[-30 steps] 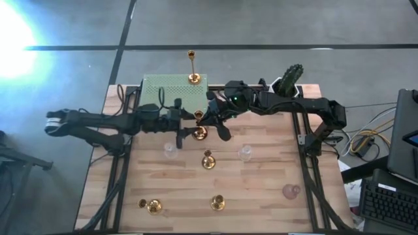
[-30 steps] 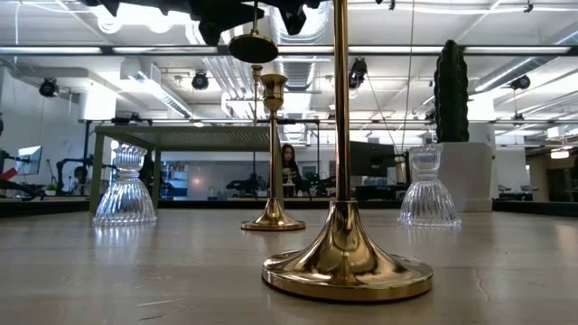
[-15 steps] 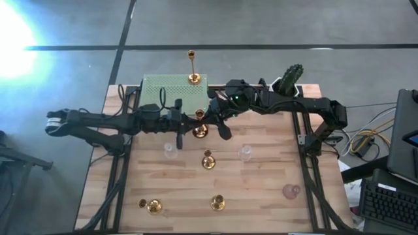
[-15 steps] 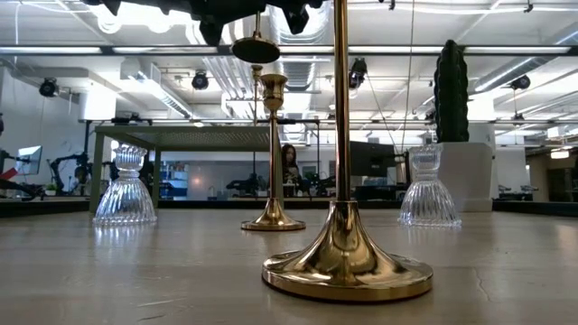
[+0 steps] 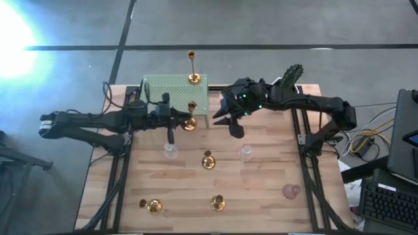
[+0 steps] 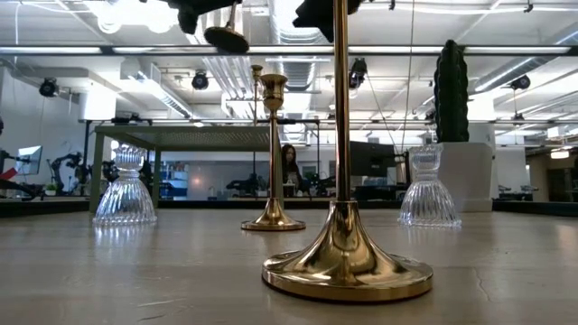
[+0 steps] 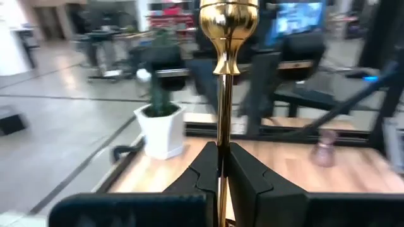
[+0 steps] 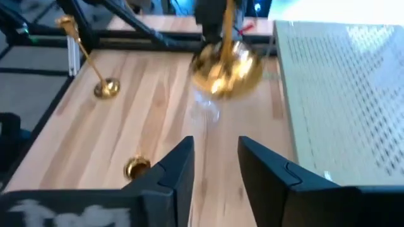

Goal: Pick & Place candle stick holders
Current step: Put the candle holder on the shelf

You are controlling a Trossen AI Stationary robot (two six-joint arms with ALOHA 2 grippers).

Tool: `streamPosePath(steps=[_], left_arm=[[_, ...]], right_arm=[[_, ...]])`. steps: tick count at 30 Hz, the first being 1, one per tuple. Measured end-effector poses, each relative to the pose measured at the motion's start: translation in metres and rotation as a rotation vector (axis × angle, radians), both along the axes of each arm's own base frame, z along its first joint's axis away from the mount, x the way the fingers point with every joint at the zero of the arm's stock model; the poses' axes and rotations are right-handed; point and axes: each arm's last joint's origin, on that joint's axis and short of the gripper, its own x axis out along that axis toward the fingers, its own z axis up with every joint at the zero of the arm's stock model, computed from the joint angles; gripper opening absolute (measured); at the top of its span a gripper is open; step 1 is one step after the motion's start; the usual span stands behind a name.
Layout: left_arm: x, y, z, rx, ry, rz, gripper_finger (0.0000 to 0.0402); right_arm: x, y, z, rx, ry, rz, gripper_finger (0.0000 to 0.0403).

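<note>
Left gripper: clamped on the thin stem of a gold candlestick, lifted off the table just beside the green rack.
Right gripper: fingers apart, empty, near the rack's other side.
Risk: the heavy base may swing or slip through the narrow grip, or clip the rack's edge.

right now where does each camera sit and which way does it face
High view: above the table, looking straight down; both arms show, left gripper holding a gold candlestick, right gripper open beside it.
Low view: at table-top height, looking level across into the room; a tall candlestick stands close.
Left wrist view: looks past its gripper, shut on the candlestick.
Right wrist view: looks past its open gripper at the table.
Shared: both wrist views show that held candlestick.
</note>
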Motion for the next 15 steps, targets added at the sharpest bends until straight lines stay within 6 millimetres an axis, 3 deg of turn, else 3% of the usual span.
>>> streamPosePath(steps=[7,12,15], left_arm=[[-0.016,0.004,-0.001,0.036,0.06,0.187,0.0018],[-0.023,0.007,-0.014,0.079,0.078,0.293,0.0018],[-0.029,0.009,-0.023,0.087,0.005,0.324,0.0018]], right_arm=[[-0.016,0.001,-0.008,-0.015,0.137,-0.076,0.013],[-0.034,0.003,-0.017,-0.009,0.121,-0.14,0.0115],[-0.051,0.005,-0.025,-0.008,0.061,-0.21,0.0102]])
